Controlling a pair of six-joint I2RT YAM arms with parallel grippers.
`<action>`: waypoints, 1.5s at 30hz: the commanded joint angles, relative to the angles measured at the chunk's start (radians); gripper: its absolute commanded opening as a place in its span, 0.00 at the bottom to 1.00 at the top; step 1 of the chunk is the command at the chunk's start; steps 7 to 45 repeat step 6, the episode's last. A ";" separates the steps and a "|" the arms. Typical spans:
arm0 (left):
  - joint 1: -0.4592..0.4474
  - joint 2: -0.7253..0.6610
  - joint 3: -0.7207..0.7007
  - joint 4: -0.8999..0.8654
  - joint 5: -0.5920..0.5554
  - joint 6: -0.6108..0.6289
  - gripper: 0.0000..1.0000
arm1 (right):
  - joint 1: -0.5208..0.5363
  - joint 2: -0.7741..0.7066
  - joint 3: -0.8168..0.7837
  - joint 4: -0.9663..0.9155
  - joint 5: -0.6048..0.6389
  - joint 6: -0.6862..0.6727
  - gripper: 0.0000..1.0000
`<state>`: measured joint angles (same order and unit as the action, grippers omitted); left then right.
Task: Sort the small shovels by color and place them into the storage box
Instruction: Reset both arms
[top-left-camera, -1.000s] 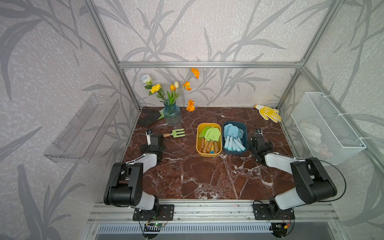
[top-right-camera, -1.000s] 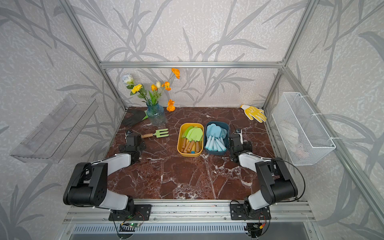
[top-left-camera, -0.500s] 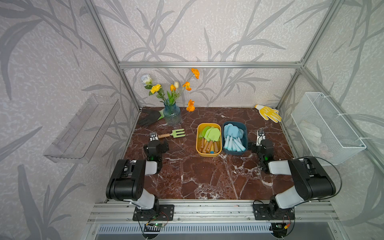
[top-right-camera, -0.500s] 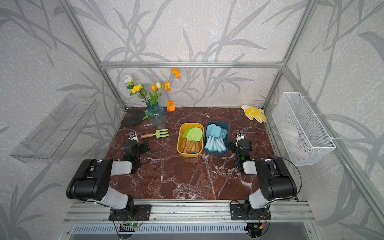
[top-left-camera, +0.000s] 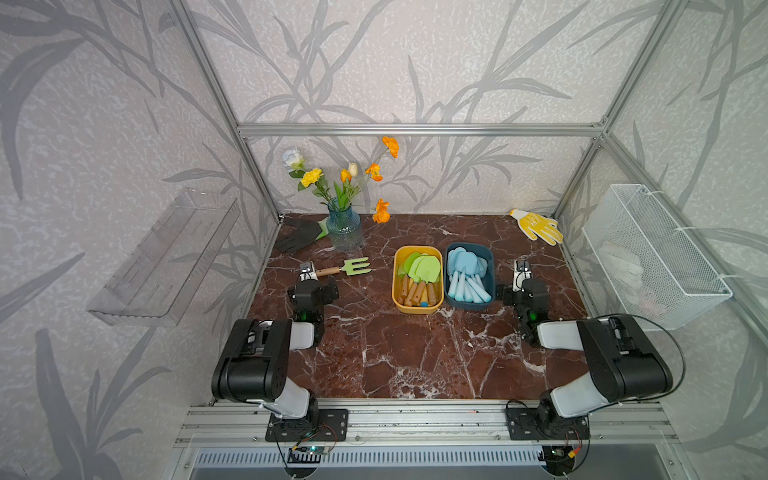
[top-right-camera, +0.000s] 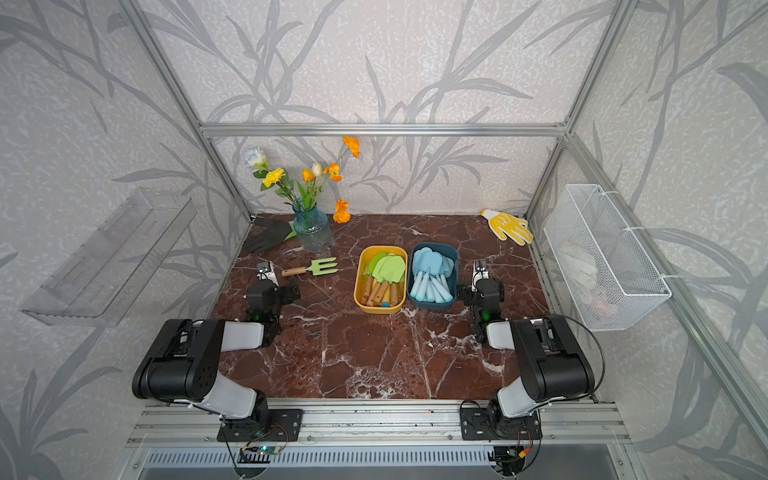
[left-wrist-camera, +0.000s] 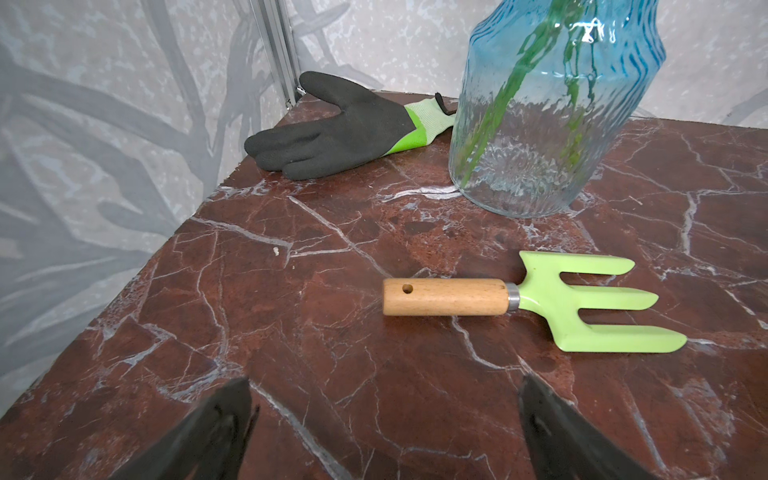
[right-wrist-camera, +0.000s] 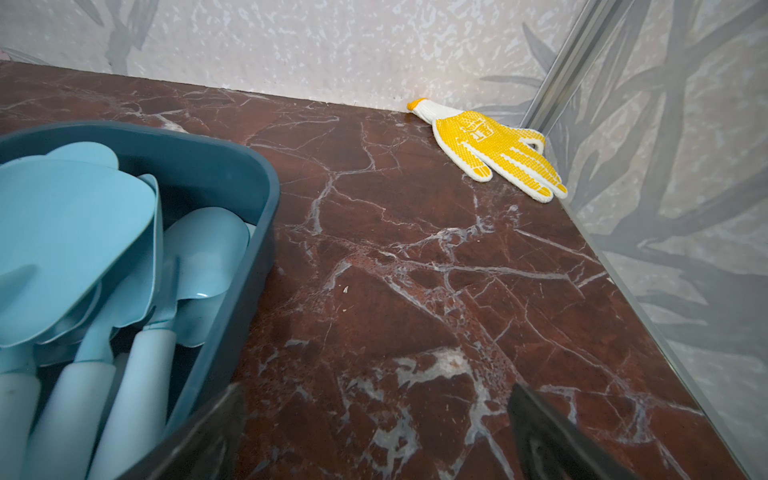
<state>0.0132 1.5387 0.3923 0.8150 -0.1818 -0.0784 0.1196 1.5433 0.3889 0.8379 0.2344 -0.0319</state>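
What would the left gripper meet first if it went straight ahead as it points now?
Probably the green fork: its wooden handle lies just ahead of the open left gripper, butt end about on the centreline. Height is unclear.

A lime-green metal hand fork with 3 flat prongs and a light wooden handle (left-wrist-camera: 528, 299) lies flat on the dark red, white-veined marble tabletop (left-wrist-camera: 291, 332). Its handle end is pierced by 1 small hole. Beyond the prongs stands a ribbed blue glass vase (left-wrist-camera: 552, 137) holding green stems (left-wrist-camera: 490, 120). A black-palmed work glove with a lime-green cuff (left-wrist-camera: 340, 124) lies toward the table's corner, its cuff running behind the vase, near an aluminium frame post (left-wrist-camera: 278, 45). The left gripper (left-wrist-camera: 384, 380) shows 2 black fingers (left-wrist-camera: 216, 432) spread wide over bare marble, nothing between them, apart from the fork.
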 joint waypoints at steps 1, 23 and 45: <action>0.006 -0.017 0.023 -0.027 0.002 0.007 1.00 | 0.008 -0.015 0.008 -0.001 -0.024 -0.002 0.99; 0.004 -0.017 0.016 -0.013 0.003 0.012 1.00 | 0.008 -0.015 0.008 0.000 -0.023 0.000 0.99; 0.004 -0.017 0.016 -0.013 0.003 0.012 1.00 | 0.008 -0.015 0.008 0.000 -0.023 0.000 0.99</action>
